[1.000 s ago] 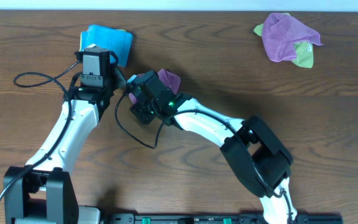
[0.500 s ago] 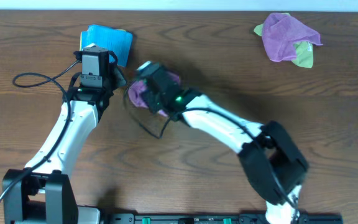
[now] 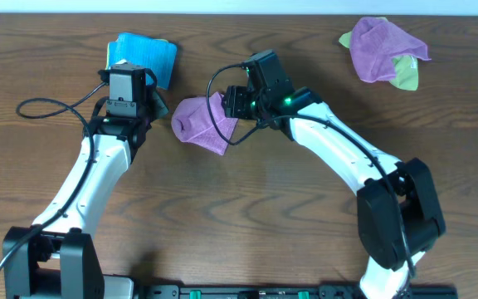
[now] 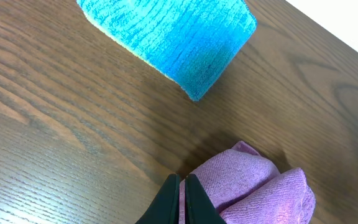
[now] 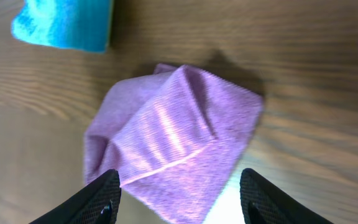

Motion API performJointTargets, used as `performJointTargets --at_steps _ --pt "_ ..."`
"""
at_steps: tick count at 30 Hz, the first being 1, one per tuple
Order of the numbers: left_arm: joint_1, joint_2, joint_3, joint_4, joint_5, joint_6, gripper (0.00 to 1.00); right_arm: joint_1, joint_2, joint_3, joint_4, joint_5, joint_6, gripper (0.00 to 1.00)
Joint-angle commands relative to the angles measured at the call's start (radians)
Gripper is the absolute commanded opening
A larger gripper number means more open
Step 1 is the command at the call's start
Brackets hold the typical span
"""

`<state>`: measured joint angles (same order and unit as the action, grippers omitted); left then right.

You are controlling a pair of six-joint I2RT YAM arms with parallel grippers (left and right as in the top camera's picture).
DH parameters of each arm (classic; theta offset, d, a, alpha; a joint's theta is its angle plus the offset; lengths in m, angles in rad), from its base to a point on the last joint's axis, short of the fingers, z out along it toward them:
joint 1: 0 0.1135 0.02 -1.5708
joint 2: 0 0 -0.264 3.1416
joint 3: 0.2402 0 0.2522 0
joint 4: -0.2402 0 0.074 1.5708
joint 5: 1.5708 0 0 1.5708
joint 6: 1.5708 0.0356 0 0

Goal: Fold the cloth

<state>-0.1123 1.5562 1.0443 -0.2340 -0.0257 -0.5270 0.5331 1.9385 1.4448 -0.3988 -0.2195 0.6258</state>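
Two grippers flank the cloth (image 3: 200, 123), which lies bunched on the bench (image 3: 264, 216). The left gripper (image 4: 180, 186) is closed and empty at its edge; the right gripper (image 5: 178, 196) hovers open above it. I judge the folding barely begun: next I must pinch a corner and spread it.

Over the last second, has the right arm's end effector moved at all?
Yes. In the overhead view the right end effector has swung to the right, farther from the turquoise cloth, which lies where it was. This has uncovered the purple cloth.
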Motion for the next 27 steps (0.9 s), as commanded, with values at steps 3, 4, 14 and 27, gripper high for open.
performJointTargets --at_steps 3,4,14,27 --pt "0.001 -0.021 0.02 -0.013 0.046 -0.02 0.06 0.004 0.095 0.012 0.045 -0.13 0.029 0.57" --pt "0.001 -0.021 0.02 -0.02 0.05 -0.027 0.06 0.004 0.111 0.012 0.06 -0.142 0.02 0.57" --pt "0.001 -0.009 0.018 -0.122 0.052 -0.031 0.06 -0.006 0.175 0.012 0.173 -0.109 -0.116 0.54" --pt "0.001 0.023 0.018 -0.128 0.071 -0.057 0.06 -0.005 0.199 0.012 0.168 -0.082 -0.131 0.54"
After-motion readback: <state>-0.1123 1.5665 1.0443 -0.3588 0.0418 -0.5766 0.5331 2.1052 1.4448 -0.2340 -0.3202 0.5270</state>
